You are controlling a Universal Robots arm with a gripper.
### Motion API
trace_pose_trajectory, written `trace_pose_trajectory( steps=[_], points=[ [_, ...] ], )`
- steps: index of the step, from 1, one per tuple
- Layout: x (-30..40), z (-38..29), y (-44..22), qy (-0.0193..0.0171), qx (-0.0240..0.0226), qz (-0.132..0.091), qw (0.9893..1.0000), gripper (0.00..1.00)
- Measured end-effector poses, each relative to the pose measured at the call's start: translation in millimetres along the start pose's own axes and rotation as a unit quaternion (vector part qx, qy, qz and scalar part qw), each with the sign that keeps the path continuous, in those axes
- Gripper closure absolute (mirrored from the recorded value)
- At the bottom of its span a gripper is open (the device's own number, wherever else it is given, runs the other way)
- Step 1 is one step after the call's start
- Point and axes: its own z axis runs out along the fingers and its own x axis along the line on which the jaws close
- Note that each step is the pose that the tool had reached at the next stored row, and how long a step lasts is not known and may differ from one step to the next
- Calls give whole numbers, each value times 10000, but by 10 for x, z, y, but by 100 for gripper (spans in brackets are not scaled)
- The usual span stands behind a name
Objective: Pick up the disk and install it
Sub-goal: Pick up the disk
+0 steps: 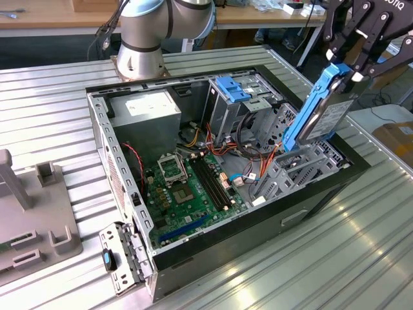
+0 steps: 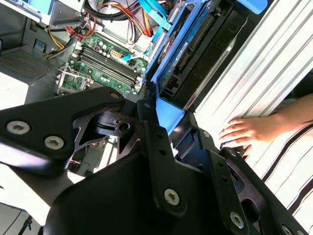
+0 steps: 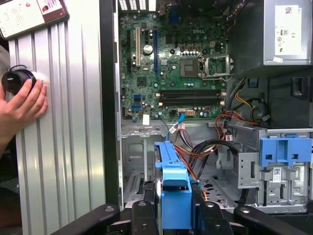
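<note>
The disk (image 1: 326,113), dark with bright blue side rails, hangs on edge and tilted over the end of the open computer case (image 1: 97,123) at the exterior view's right. My gripper (image 1: 352,68) is shut on its upper blue end. In the first wrist view the disk's blue rail (image 3: 173,196) sits between the black fingers (image 3: 145,215), above the empty drive bay floor (image 3: 137,181). From the second wrist view's angle, the disk (image 2: 195,44) reaches from the gripper (image 2: 166,112) down toward the case interior. Its lower end hangs just above the grey bay brackets (image 1: 290,174).
Inside the case are a green motherboard (image 1: 187,187), a grey power supply (image 1: 145,106), a metal cage with a blue latch (image 1: 235,90) and loose coloured cables (image 3: 205,152). A person's hand (image 3: 22,105) rests on a dark round object beside the case. A grey fixture (image 1: 32,213) stands at the exterior view's left.
</note>
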Motion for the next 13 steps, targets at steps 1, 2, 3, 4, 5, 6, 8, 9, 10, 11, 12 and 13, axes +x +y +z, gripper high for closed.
trace_pose_trajectory(
  steps=[1, 2, 3, 4, 5, 6, 8, 9, 10, 11, 12, 13],
  points=[
    [9, 6, 0, 0, 0, 0, 10000, 63],
    [17, 15, 0, -1, 0, 0, 10000, 63],
    [23, 23, 0, -1, 0, 0, 10000, 63],
    [26, 30, 1, 0, 0, 0, 10000, 63],
    [28, 39, 0, 1, 0, -2, 10000, 63],
    [29, 46, 1, 1, 0, -7, 10000, 63],
    [32, 60, 1, 1, 0, -19, 10000, 63],
    [34, 67, 1, 2, 0, -27, 10000, 63],
    [36, 73, 1, 1, 0, -33, 10000, 63],
    [40, 79, 1, 2, 0, -43, 10000, 63],
    [48, 84, 1, 3, -1, -49, 10000, 63],
    [52, 91, 2, 1, -1, -50, 10000, 63]
  ],
)
